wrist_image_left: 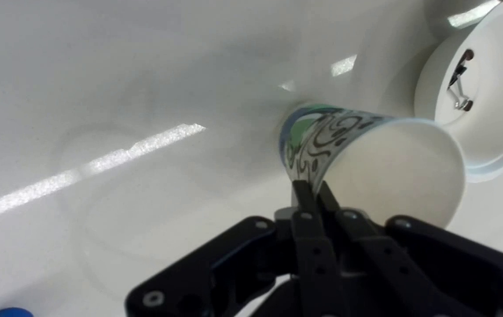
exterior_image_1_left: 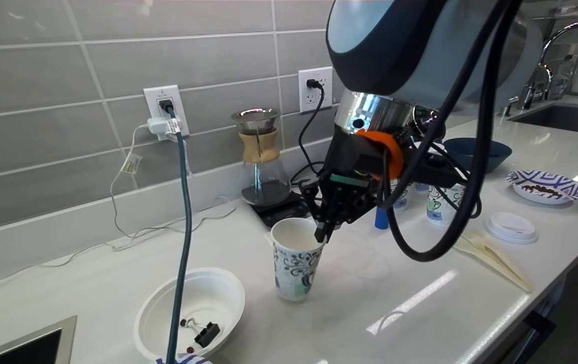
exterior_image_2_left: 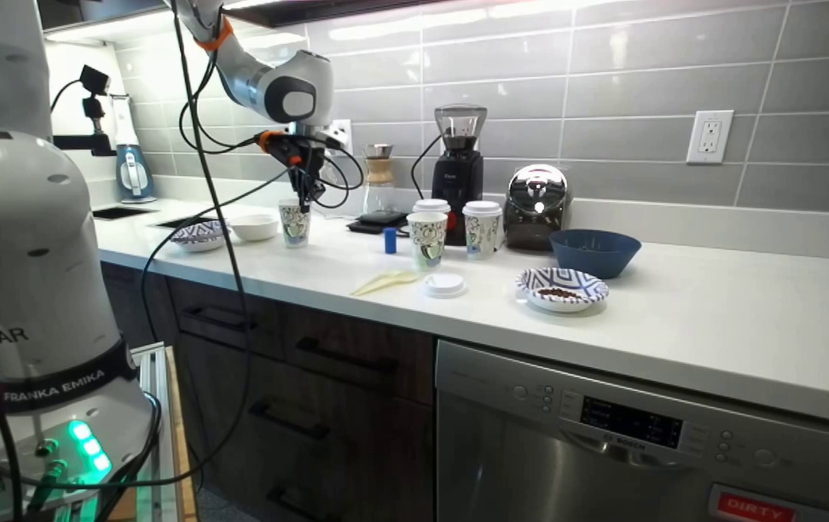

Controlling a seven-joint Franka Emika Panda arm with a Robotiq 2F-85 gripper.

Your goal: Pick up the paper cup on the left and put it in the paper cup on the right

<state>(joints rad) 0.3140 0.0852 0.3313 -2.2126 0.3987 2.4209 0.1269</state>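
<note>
Paper cup [exterior_image_1_left: 296, 268] is being pinched at its rim by the tool [wrist_image_left: 316, 193]; grasping is looking done. Moving it into the lidless cup [exterior_image_2_left: 427, 243] is remaining.

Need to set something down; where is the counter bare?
In an exterior view, the counter is bare from the blue bowl and nearby patterned bowl to the picture's right edge; also between the left cup and pale utensils. Crowded: around the lidded cups and grinder.
</note>
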